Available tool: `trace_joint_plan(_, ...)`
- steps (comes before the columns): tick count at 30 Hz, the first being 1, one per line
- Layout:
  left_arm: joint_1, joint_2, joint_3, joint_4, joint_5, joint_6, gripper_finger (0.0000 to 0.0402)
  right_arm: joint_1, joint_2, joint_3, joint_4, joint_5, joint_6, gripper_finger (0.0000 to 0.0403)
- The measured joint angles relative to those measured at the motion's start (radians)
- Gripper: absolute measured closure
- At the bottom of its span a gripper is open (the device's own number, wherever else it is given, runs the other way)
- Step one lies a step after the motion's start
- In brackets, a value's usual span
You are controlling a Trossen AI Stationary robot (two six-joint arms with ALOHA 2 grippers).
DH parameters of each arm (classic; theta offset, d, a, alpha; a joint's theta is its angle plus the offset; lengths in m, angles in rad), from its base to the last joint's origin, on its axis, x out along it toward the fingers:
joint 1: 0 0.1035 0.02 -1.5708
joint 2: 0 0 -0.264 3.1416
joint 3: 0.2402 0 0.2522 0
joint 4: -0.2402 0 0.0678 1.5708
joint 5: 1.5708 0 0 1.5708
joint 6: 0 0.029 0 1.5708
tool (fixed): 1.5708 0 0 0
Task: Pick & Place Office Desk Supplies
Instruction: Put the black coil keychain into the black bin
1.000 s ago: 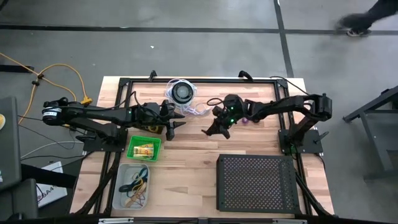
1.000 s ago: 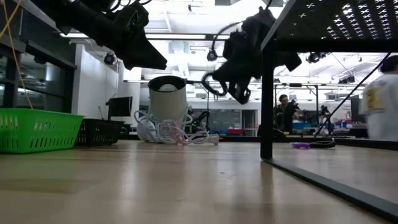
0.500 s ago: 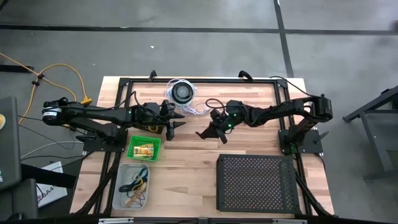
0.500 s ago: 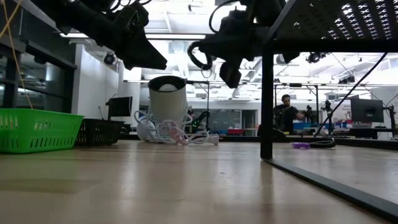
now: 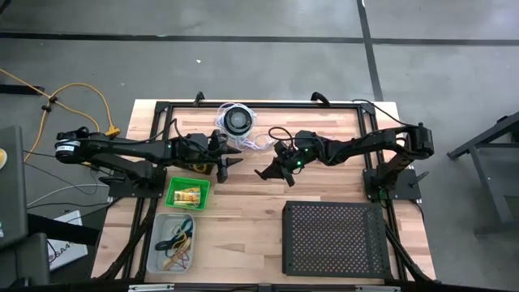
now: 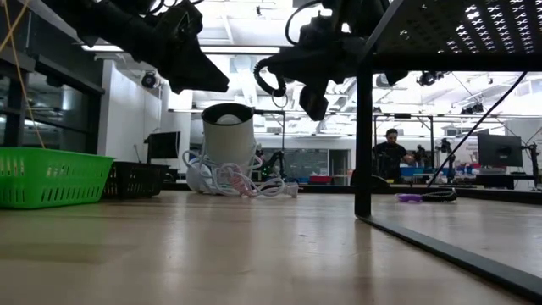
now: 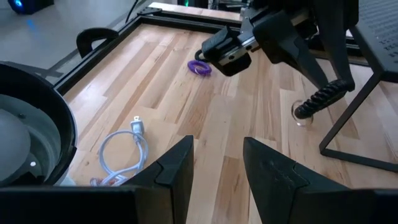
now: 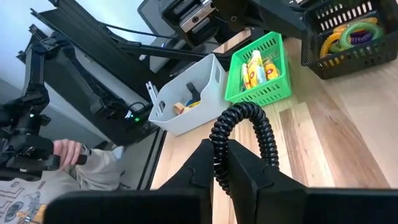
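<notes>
Coiled black band (image 8: pixel 242 111) is pinched in the right gripper (image 8: pixel 217 152), up off mid-table (image 5: pixel 243 235), jaws nearly closed on it. I see the perforated tray (image 5: pixel 332 239) on the table's right side. Left gripper (image 7: pixel 217 146) hovers by the corded disc (image 5: pixel 237 120), fingers parted, nothing between them. Green basket (image 8: pixel 261 90) holds yellow packets (image 8: pixel 255 65). White bin (image 8: pixel 186 93) beside it has cables and tool-like items, and the black basket (image 8: pixel 348 53) has rings (image 8: pixel 348 34). Purple ring (image 7: pixel 199 67) lies loose on the wood.

Right end effector (image 5: pixel 269 172) hangs mid-table, near the left end effector (image 5: pixel 228 161).
</notes>
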Motion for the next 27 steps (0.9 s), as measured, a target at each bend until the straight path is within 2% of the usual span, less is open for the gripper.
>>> trace_joint_plan(17,0.0,0.002,0.0,0.002,0.006,0.0,0.0268,0.0,0.0,0.0,0.0,-0.002,-0.008,0.0382)
trace_joint_plan(20,0.0,0.002,0.0,0.003,0.012,-0.037,0.0268,0.0,0.0,0.0,0.0,-0.002,-0.008,0.0382)
trace_joint_plan(22,0.0,0.002,0.0,0.013,0.042,-0.065,0.0268,0.0,0.0,0.0,0.0,-0.002,-0.008,0.0382)
trace_joint_plan(27,-0.001,0.017,0.0,0.07,0.181,0.006,0.0268,0.0,0.0,0.0,0.0,-0.002,-0.008,0.0382)
